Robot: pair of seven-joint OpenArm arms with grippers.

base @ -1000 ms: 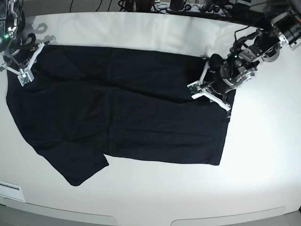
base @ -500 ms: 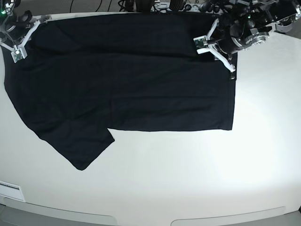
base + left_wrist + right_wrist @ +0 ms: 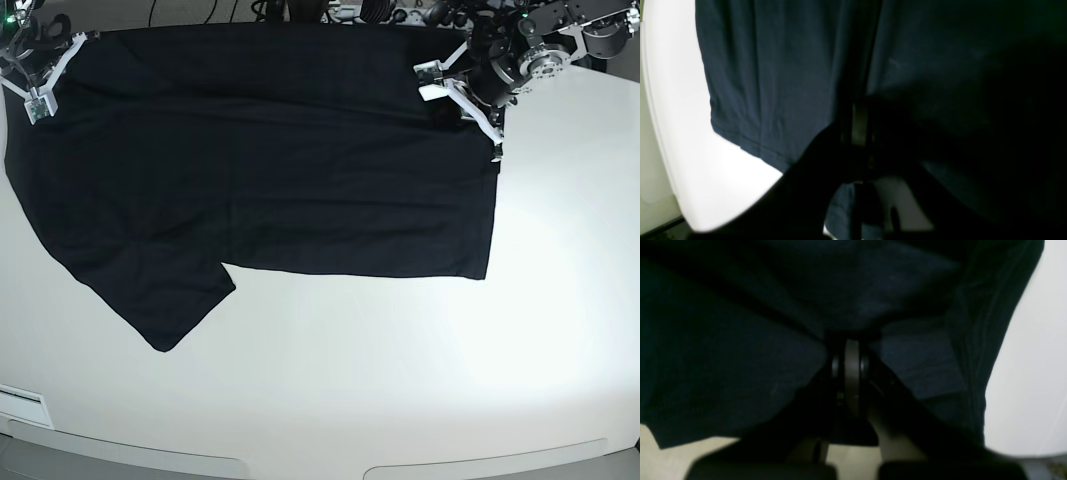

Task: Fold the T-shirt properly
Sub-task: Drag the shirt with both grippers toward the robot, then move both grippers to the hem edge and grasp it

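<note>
The black T-shirt (image 3: 270,190) lies spread wide over the white table (image 3: 400,360), one sleeve pointing toward the front left. Its far edge is raised at both ends. In the base view my left gripper (image 3: 462,100) is at the far right, shut on the T-shirt's edge. My right gripper (image 3: 45,75) is at the far left, shut on the other end. The left wrist view shows dark cloth (image 3: 773,83) draping from the pinched left gripper (image 3: 858,126). In the right wrist view, cloth (image 3: 723,356) bunches around the shut right gripper (image 3: 851,373).
Cables and equipment (image 3: 340,10) crowd the table's far edge behind the T-shirt. A white strip (image 3: 20,405) sits at the front left corner. Bare white table stretches in front of the shirt and to its right.
Both grippers have carried the T-shirt's far edge away toward the back of the table, stretching the cloth flat. In the last half second the shirt has shifted slightly left.
</note>
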